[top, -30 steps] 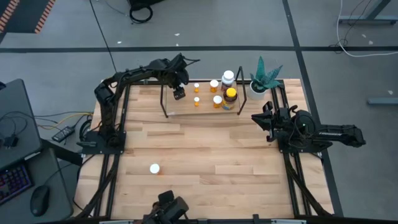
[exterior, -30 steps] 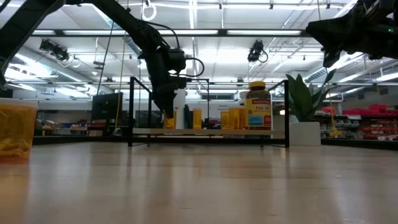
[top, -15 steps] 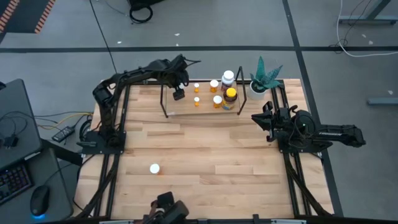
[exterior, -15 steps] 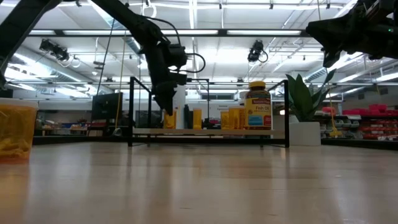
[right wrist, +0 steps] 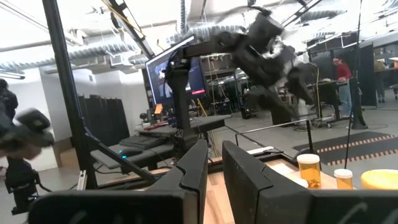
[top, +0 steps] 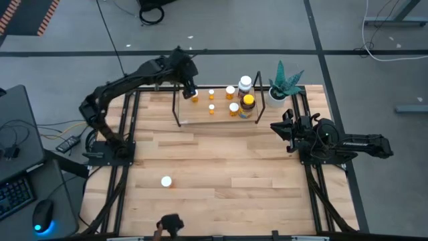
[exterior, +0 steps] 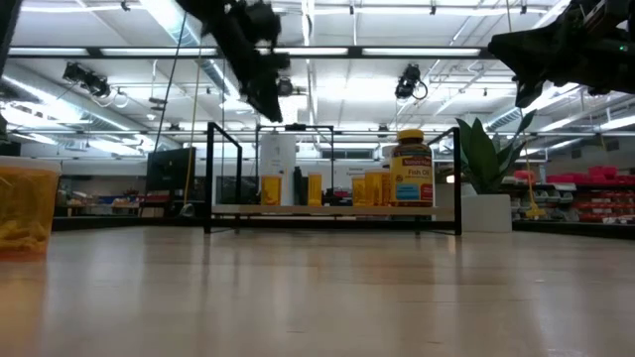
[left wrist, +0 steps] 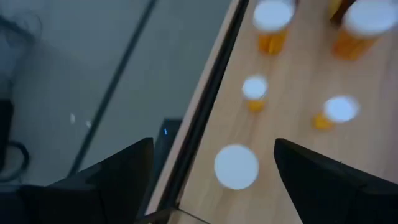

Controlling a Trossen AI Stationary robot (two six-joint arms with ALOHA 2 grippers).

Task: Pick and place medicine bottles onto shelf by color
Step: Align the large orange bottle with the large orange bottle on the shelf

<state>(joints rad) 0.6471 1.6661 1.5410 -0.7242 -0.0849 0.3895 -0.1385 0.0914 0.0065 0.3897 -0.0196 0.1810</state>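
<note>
Tabletop [top: 214, 167]: light wood in jointed strips, smooth, with a soft sheen in the low view.
Shelf [top: 200, 119]: pale wooden board, smooth; thin black metal wire frame, matt.
Small orange bottles [top: 211, 94]: translucent orange plastic, glossy, with matt white plastic caps. One more orange bottle [top: 166, 181] shows only its white cap from above.
White bottle [top: 245, 84]: opaque white plastic.
Amber bottle [exterior: 411, 169]: dark glossy plastic, yellow plastic lid, printed paper label.
Left end effector [top: 188, 89] and right end effector [top: 285, 136]: dark matt plastic or metal; which one cannot be told.
Floor [top: 67, 53]: grey, smooth, dull.
</note>
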